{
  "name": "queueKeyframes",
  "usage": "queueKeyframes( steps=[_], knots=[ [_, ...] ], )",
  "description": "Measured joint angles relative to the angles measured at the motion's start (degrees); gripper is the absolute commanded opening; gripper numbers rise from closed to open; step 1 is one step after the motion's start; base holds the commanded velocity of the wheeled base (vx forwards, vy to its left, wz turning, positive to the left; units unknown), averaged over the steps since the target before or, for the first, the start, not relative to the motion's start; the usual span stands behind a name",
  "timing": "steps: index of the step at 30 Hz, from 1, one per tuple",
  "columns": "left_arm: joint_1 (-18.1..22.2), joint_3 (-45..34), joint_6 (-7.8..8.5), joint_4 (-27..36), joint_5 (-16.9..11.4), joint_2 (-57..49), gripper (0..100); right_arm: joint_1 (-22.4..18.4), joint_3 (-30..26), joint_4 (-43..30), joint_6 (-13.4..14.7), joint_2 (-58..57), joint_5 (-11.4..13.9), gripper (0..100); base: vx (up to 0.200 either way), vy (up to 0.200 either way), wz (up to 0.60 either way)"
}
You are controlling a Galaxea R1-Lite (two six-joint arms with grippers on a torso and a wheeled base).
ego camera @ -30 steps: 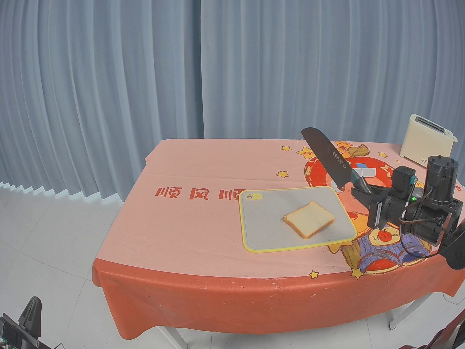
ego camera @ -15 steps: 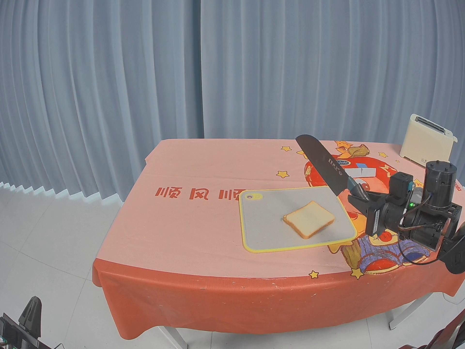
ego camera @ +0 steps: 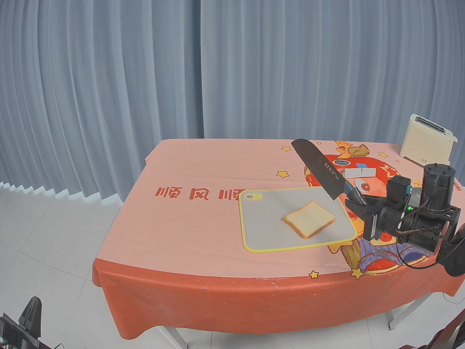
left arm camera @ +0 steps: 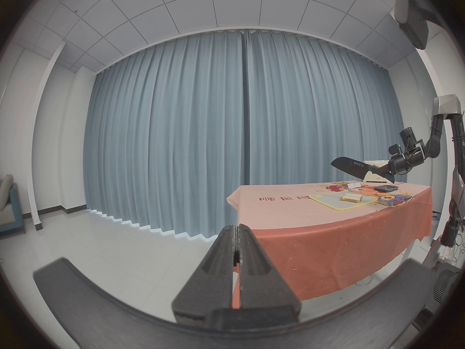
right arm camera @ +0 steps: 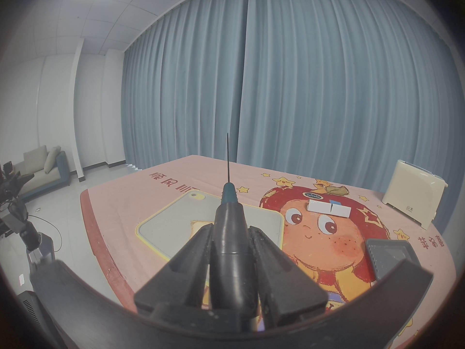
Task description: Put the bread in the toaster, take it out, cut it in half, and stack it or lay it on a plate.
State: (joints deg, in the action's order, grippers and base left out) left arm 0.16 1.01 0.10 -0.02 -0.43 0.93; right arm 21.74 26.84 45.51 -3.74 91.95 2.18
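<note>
Clamping the knife [ego camera: 322, 169] by its handle, the right gripper [ego camera: 361, 200] holds the blade slanted above the far right corner of the cutting board [ego camera: 266, 224] — the bread [ego camera: 309, 219] lies whole on that board. The left gripper [left arm camera: 237, 233], fingers pressed together, hangs low, well apart from the table [ego camera: 193, 224].

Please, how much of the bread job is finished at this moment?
Done: the bread slice lies out of the toaster, on the cutting board. In hand: the right gripper clamps the knife, its blade raised near the board's far right corner. Left: cutting the whole slice in half and plating the halves.
</note>
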Motion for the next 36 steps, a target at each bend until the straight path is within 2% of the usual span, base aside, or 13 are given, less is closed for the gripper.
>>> queueKeyframes(
  steps=[36],
  knots=[
    [0.00, 0.00, 0.00, 0.00, 0.00, 0.00, 0, 0.84, -1.71, 0.00, -0.88, -0.09, -0.02, 0, 0.000, 0.000, 0.00]
  ],
)
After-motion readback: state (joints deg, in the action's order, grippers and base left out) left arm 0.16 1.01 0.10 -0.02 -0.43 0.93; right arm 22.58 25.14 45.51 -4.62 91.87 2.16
